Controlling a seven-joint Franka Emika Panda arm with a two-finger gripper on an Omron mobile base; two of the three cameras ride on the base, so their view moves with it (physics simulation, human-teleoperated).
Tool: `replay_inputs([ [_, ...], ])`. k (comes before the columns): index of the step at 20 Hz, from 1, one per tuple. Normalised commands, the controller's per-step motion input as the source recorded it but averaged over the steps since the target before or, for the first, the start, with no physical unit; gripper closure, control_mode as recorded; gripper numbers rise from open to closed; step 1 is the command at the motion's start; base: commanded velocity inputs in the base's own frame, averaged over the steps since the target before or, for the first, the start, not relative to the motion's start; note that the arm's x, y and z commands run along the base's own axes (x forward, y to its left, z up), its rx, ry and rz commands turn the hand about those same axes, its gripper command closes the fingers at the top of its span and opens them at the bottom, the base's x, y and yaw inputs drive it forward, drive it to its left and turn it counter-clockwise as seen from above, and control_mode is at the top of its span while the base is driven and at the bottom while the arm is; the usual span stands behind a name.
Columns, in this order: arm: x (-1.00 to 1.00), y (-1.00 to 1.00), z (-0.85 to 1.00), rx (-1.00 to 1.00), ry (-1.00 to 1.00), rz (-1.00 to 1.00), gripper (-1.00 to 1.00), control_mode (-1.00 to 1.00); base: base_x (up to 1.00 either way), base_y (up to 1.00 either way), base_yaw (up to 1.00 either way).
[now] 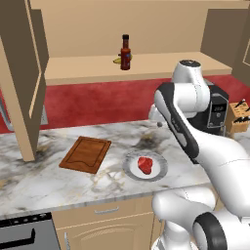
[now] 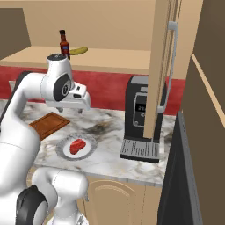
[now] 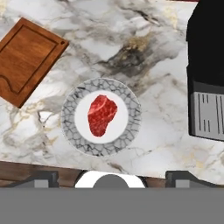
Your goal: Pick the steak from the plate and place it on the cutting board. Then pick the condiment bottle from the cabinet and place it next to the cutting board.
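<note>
Marble counter (image 3: 144, 87) — steak (image 3: 102, 114) centred on plate (image 3: 70, 114), cutting board (image 3: 28, 57) near. Likely soft, light, slippery; pinch across its narrow middle. Gripper (image 2: 69, 110) high above, empty; jaw spread unclear.

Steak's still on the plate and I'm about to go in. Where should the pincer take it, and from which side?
Come straight down from above: the steak lies flat in the middle of the plate, whose raised rim would likely block a sideways approach. Close across its narrower width, near the middle of the chunk, fingers either side of its long axis. The pincer hangs above the counter.
</note>
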Motion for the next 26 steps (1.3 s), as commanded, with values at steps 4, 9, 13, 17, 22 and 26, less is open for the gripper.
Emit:
replay_inputs([
  [4,-0.38,0.07,-0.43,0.00,0.01,0.00,-1.00,-1.00,0.00,0.00,0.00],
  [9,-0.33,0.08,-0.40,-0.01,0.02,0.00,-1.00,-1.00,0.00,0.00,0.00],
  [13,-0.30,0.04,-0.42,0.00,0.00,0.00,-1.00,-1.00,0.00,0.00,0.00],
  [17,-0.20,0.07,-0.48,0.00,0.00,0.00,-1.00,-1.00,0.00,0.00,0.00],
  [22,-0.03,0.10,-0.38,0.00,0.00,0.00,-1.00,-1.00,0.00,0.00,0.00],
  [26,0.00,0.10,-0.27,0.00,0.00,0.00,-1.00,-1.00,0.00,0.00,0.00],
])
